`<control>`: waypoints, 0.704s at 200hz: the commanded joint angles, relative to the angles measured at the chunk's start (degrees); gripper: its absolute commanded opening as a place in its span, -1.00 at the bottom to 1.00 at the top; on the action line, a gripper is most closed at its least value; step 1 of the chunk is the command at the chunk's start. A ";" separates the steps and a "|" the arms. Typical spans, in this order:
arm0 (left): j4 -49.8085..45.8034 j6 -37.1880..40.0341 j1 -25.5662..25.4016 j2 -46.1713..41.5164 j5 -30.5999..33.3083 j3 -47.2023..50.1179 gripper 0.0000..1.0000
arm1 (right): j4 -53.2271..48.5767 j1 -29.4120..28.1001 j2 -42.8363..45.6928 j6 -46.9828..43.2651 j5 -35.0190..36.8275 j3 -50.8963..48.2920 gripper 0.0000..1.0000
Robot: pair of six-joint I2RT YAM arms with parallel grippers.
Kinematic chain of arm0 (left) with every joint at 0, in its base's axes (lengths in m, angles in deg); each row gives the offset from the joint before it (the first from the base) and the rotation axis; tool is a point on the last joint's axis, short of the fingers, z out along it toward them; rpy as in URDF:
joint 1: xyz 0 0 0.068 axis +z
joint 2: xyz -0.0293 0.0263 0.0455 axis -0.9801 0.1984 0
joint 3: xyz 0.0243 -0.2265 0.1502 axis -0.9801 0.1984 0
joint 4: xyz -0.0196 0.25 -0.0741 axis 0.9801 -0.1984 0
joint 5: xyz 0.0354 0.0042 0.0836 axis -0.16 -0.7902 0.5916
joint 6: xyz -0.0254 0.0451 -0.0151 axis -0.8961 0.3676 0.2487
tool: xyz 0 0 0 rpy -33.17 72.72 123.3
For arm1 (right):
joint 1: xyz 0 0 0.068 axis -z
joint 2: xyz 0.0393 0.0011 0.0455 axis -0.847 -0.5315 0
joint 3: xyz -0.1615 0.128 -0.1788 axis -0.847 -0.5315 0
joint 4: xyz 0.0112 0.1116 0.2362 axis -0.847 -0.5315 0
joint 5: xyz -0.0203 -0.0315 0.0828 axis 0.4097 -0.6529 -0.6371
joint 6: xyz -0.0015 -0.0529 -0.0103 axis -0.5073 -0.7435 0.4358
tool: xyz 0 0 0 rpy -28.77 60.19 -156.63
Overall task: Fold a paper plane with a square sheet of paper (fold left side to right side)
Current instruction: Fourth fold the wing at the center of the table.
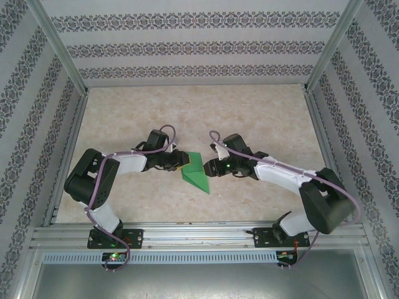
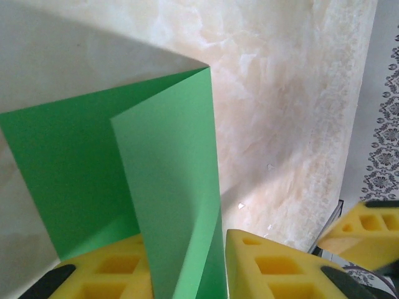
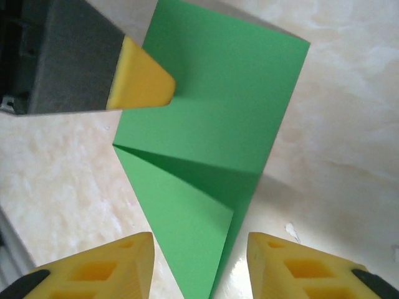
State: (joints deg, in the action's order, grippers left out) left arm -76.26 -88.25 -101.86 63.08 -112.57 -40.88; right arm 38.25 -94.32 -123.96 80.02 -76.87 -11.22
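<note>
1. Step in hand, as I judge it: the fold of the left side to the right side. The square sheet of paper (image 1: 197, 173) lies at the middle of the bench (image 1: 187, 106), already partly folded, with a point toward 5 o'clock in the top view.
2. Left claw (image 1: 179, 161) is at 9 o'clock of the sheet and right claw (image 1: 211, 167) at 3 o'clock, both close to it.
3. Left claw is narrow: its fingers (image 2: 274, 268) stand a little apart, one on each side of a raised flap. Whether they really press the flap, I cannot tell.
4. Right claw is wide and holds nothing. The pointed end of the sheet lies between its fingers (image 3: 112, 268), not touched.
5. Next move, I think, calls for laying the raised flap down toward 3 o'clock with the edges matched, while the lower layer does not slide, and then pressing the crease flat. Such thin paper may bend or slip.
6. Left wrist view shows that the flap stands up and curves, while from the top the sheet looks almost flat. Right wrist view shows a slanted crease across the sheet, and one finger of the left claw (image 3: 140, 81) with its tip at the sheet's 10 o'clock edge. The top view does not make these clear.
</note>
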 commanded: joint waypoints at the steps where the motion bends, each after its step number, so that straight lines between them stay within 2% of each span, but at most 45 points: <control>1: -0.31 -1.19 -0.77 -2.59 -0.39 -1.71 -0.40 | -8.57 -6.38 2.32 -2.34 14.01 1.84 -0.07; 30: -0.08 -2.08 -0.95 -2.79 -0.57 -2.04 -0.44 | -11.63 -15.51 0.59 -1.09 25.15 3.83 -0.03; 58: 0.04 -2.38 -1.22 -2.31 -0.95 -2.66 -0.44 | -12.92 -21.53 -4.47 0.07 33.18 6.77 0.01; 141: -0.10 -2.73 -1.62 -1.22 -0.96 -3.75 -0.44 | -13.39 -24.74 -15.19 0.22 39.06 12.66 0.00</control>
State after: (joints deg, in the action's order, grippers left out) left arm -76.37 -90.57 -102.61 61.53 -112.57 -43.18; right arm 26.25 -118.18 -137.56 79.91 -42.08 -0.51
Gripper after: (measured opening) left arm 0.280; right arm 0.500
